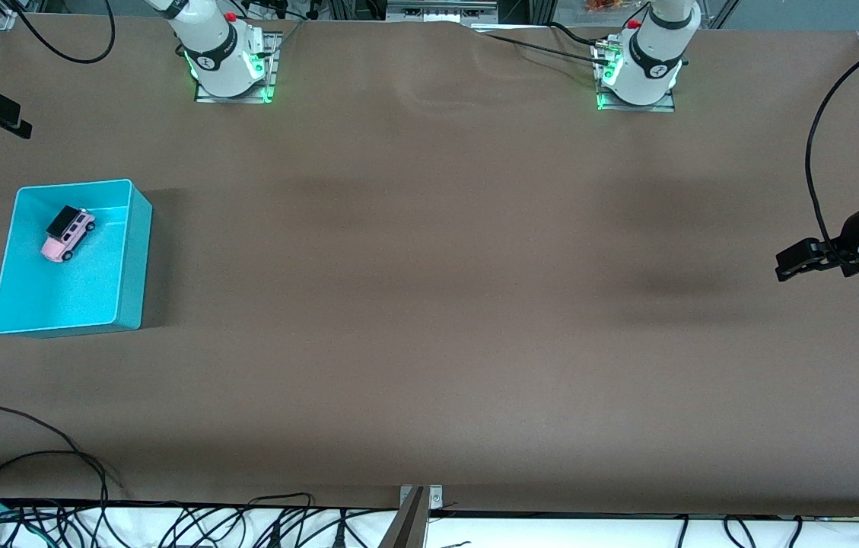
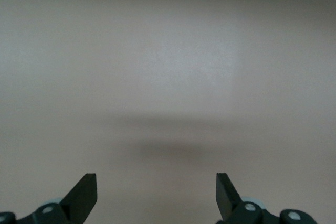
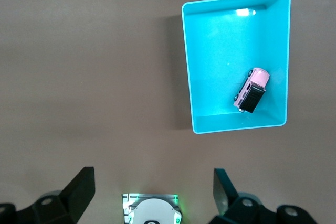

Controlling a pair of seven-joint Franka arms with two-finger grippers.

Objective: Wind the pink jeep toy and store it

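Pink jeep toy (image 1: 68, 233) in turquoise bin (image 1: 132, 259), well apart from both empty, spread grippers.

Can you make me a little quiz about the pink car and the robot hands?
1. True or false: the jeep is inside the bin.
2. What is each gripper holding?
A) the jeep
B) the bin
C) nothing
3. Fill in: the bin stands toward the ____ arm's end of the table.

Key
1. True. It lies on the bin's floor, in the part farther from the front camera.
2. C. The left gripper is open over bare table at its own end. The right gripper is open too, high up, with the bin below it.
3. right
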